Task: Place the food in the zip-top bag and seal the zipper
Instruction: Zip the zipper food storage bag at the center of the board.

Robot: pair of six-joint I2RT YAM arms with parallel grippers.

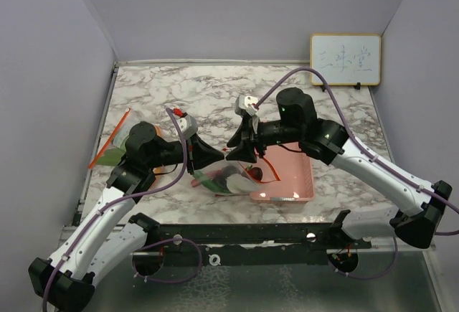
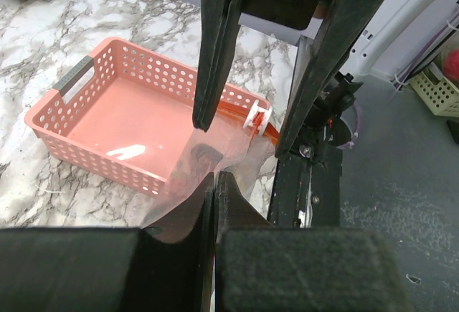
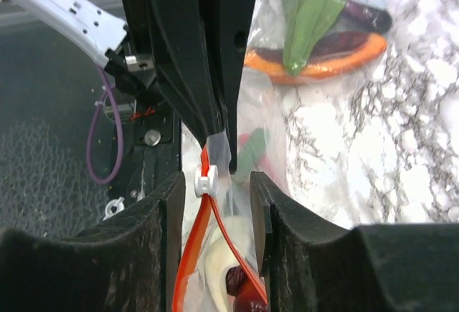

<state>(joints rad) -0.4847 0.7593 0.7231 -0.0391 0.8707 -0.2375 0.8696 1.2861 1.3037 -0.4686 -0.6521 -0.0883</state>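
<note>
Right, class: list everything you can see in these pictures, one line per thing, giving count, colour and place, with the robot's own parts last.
Clear zip-top plastic bag of food: one, clear with red zipper, beside the basket, between both claws.
White plastic zipper slider: one, white, on that bag's zipper.
Second clear zip-top bag: one, holding green, orange and dark food, lying at the table's left side.
Pink perforated plastic basket: one, pink, near the table's front right, nothing visible inside.
Yellow-framed whiteboard: one, white, back right corner.
Marble-patterned table: one, white and grey.
Left claw: one, black, shut on the first bag's plastic.
Right claw: one, black, open, fingers either side of the slider.
</note>
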